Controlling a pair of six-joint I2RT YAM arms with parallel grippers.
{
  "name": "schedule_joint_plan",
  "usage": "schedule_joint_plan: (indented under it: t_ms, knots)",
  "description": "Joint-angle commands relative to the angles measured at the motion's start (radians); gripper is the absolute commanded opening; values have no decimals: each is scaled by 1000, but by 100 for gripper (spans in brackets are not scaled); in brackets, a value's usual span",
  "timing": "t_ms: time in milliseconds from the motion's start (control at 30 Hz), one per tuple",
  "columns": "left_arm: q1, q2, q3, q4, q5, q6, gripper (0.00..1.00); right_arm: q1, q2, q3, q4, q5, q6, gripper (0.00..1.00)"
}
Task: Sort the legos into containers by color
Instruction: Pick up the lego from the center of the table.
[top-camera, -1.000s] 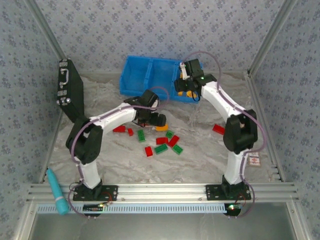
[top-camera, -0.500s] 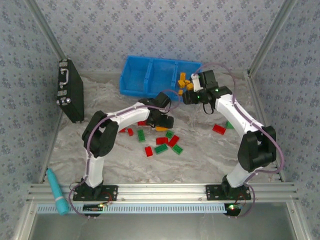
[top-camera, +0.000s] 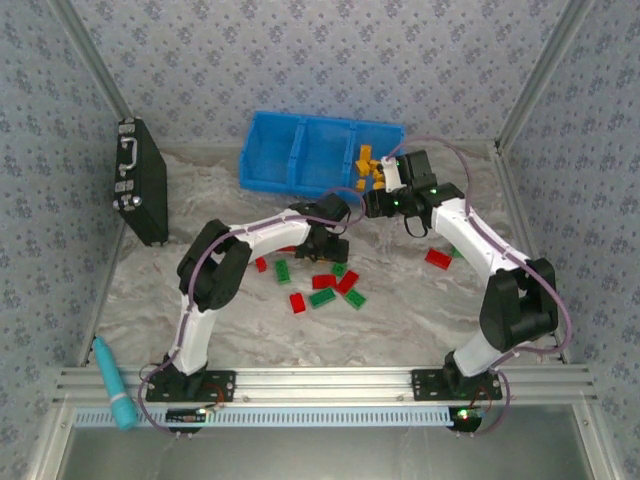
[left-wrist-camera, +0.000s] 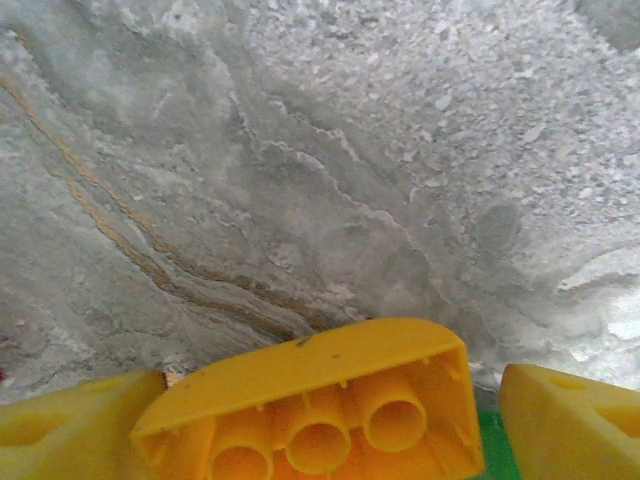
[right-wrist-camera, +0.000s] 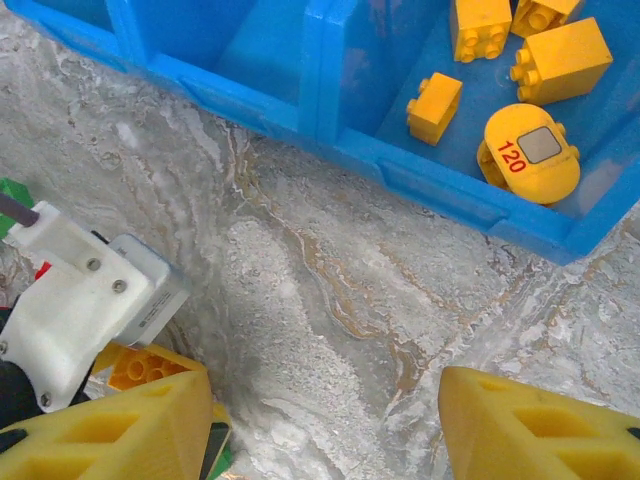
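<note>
Orange legos (top-camera: 368, 165) in the blue bin's (top-camera: 272, 160) right compartment (red and green legos (top-camera: 325, 290) loose nearby)

the bin (top-camera: 300, 150) is showing bright blue all over. orange legos (top-camera: 366, 165) are lying in its right compartment, one rounded piece (right-wrist-camera: 528, 155) carrying a red "120" and a grey square. just in front of the bin, red and green legos (top-camera: 322, 297) are dotting the table (top-camera: 420, 310), which is showing grey-white marbling with tan veins. left of the bin, a black case (top-camera: 140, 180) is wearing a silver handle. behind the bin, the walls (top-camera: 300, 50) are showing a blue-grey floral print.
</note>
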Motion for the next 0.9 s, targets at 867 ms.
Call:
schedule_joint_plan:
  t_ms: [867]
  knots:
    - [52, -2, 101, 72, 62, 68, 60, -159, -167, -174, 52, -125, 211, 64]
